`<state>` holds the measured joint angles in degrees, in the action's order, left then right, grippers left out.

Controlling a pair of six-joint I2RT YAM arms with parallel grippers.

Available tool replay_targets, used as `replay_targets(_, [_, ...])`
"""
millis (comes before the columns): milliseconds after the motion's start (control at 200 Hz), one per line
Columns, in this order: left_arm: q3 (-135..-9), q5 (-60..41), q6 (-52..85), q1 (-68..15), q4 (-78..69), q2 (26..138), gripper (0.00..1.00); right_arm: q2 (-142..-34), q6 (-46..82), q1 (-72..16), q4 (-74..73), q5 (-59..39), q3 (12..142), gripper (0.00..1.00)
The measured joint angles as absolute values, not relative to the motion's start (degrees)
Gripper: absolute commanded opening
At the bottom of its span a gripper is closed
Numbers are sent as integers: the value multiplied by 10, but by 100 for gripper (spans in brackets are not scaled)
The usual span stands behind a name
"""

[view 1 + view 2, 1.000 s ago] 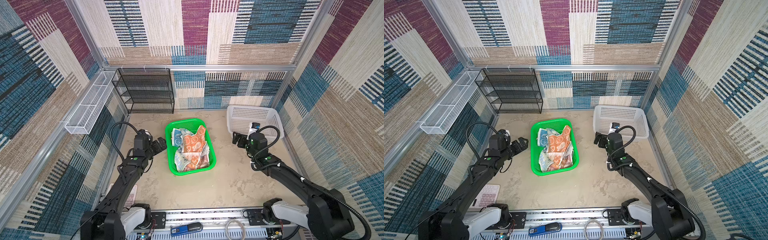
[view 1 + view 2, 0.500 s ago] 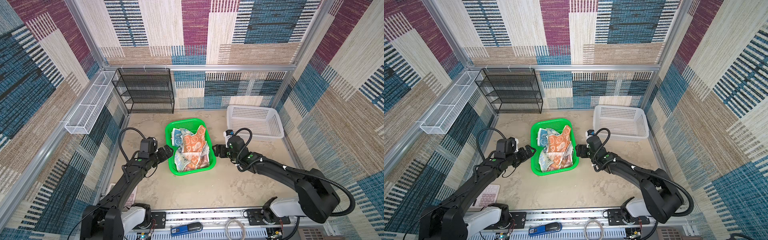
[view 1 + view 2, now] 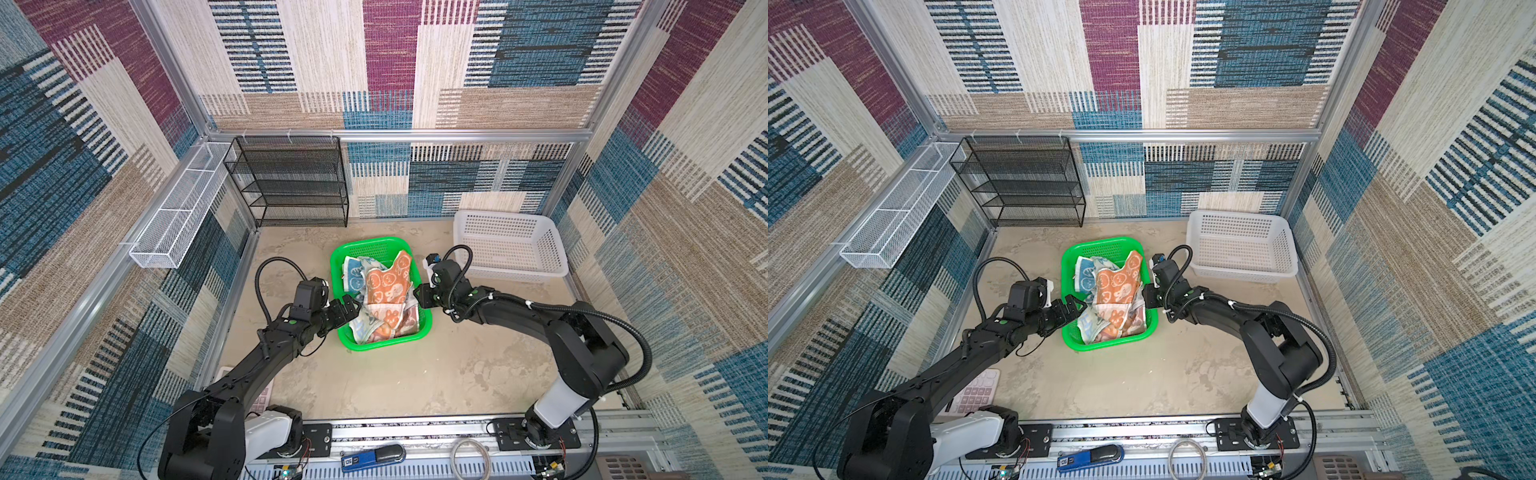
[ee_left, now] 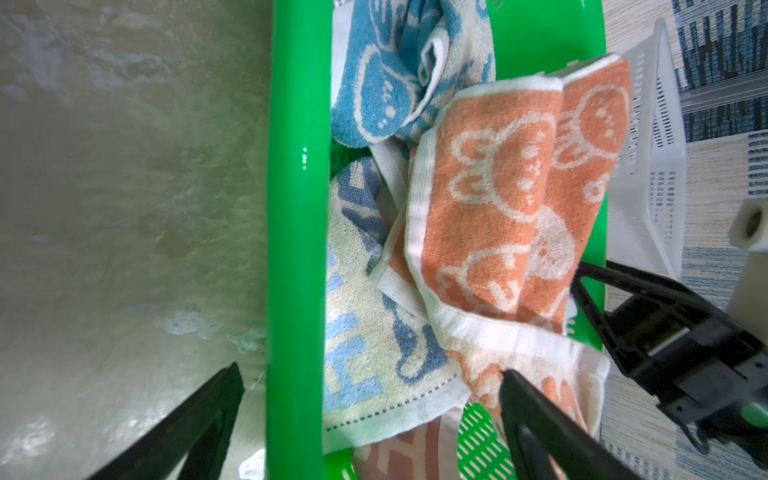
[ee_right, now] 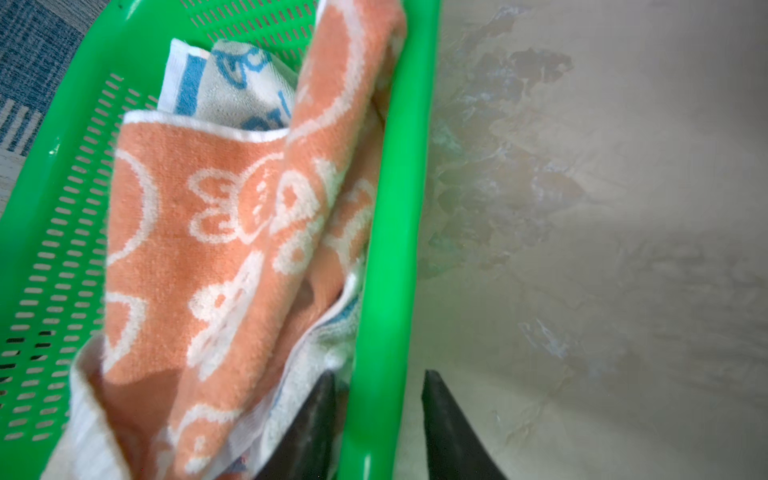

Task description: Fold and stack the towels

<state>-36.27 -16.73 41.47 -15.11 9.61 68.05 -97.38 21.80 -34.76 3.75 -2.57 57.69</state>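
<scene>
left gripper [image 4: 370,370] wide apart astride green basket [image 4: 295,208] left rim, right gripper [image 5: 378,380] narrow astride right rim, clamp contact unclear, towels [image 5: 199,232] heaped inside

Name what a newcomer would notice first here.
A bright green basket sits mid-floor, with a crumpled orange towel lying uppermost inside. The left end effector and right end effector each straddle an opposite side rim.
</scene>
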Motion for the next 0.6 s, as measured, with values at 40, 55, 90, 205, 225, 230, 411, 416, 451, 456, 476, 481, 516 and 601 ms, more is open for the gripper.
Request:
replay_targets(40, [-363, -167, 417, -151, 93, 681, 99, -986, 216, -348, 43, -26, 591, 23])
replay_targets(55, [-363, -168, 418, -151, 93, 681, 99, -990, 216, -348, 45, -26, 595, 21])
replay_targets(90, [-363, -168, 418, -152, 93, 681, 99, -999, 216, -349, 45, -25, 606, 20])
replay_targets(205, [-387, -164, 418, -151, 116, 681, 99, -1020, 230, -354, 46, -26, 632, 9])
replay_targets(225, [-394, -159, 418, -150, 122, 680, 99, -1022, 238, -356, 46, -27, 635, 8])
replay_targets(230, [-397, -155, 418, -150, 125, 680, 99, -1023, 239, -357, 45, -26, 636, 8])
replay_targets(411, [-453, -93, 402, -135, 218, 664, 99, -1047, 306, -380, 44, -24, 666, 2])
replay_targets(416, [-455, -91, 401, -134, 222, 663, 99, -1047, 307, -381, 44, -24, 667, 2])
replay_targets(451, [-465, -82, 397, -128, 239, 658, 99, -1051, 324, -385, 42, -24, 671, 0])
replay_targets(456, [-468, -79, 396, -127, 243, 657, 99, -1051, 326, -385, 42, -23, 671, 0])
replay_targets(476, [-473, -73, 394, -124, 251, 654, 99, -1054, 336, -388, 41, -23, 673, 0])
replay_targets(481, [-474, -72, 393, -124, 253, 653, 99, -1054, 337, -388, 41, -23, 674, 0])
replay_targets(516, [-484, -60, 390, -117, 269, 648, 99, -1058, 353, -394, 39, -20, 679, 0])
replay_targets(601, [-502, -45, 382, -108, 299, 633, 99, -1074, 382, -413, 46, 8, 711, 0])
